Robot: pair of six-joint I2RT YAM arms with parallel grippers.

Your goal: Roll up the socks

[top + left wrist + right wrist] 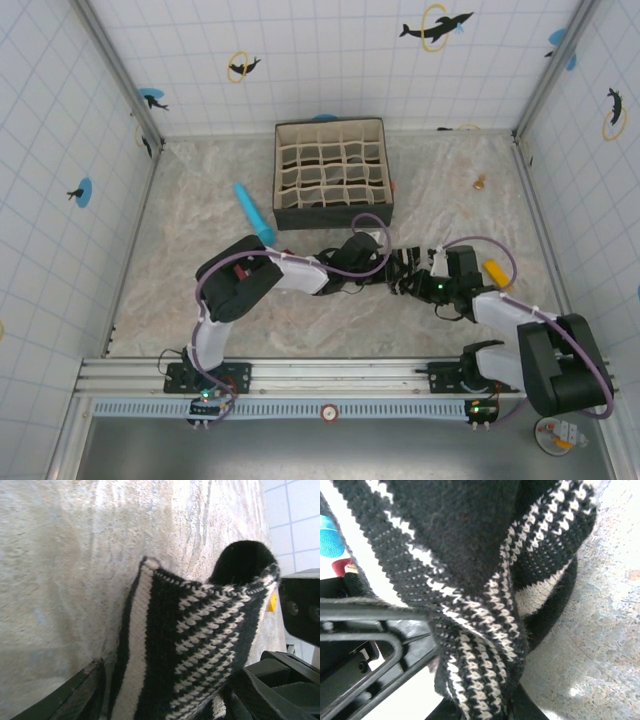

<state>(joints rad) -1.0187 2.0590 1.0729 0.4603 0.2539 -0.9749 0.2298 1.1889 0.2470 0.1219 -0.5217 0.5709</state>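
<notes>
sock: black-and-white striped sock (195, 630), bunched up around the middle of the bench (170, 290), just in front of the divided box (333, 172)
right end effector (475, 680): clamped on the sock, knit all scrunched where it pinches
left end effector (167, 697): fingers apart, sock sitting between them
off to the side: blue cylinder (253, 212) lying left of the box

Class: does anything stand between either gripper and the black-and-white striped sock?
Nothing visible: the black-and-white striped knitted sock sits inside the open left gripper, and the right gripper pinches it.
</notes>
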